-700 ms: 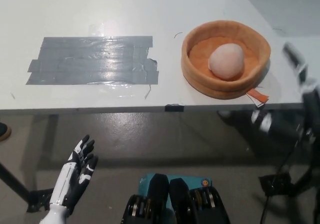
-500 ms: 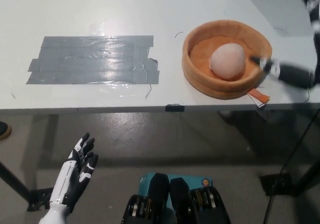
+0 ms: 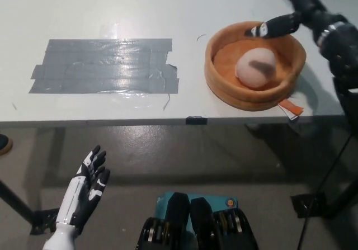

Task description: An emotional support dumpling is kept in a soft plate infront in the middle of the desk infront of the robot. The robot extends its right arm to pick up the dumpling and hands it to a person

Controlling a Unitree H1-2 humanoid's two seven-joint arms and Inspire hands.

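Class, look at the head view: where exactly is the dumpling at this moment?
The dumpling lies inside the orange soft plate at the right of the white desk, right of the grey tape patch, with the black right hand just above it.

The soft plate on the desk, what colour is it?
Orange, seen in the head view: the soft plate has a tan-orange rim and a brighter orange inside, holding the pale pinkish dumpling.

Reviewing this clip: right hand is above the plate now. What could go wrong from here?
The soft plate sits near the desk edge, so a push from the right hand might slide it off. The dumpling looks round and soft, so it may slip from the grasp. The left hand rests low, unable to help.
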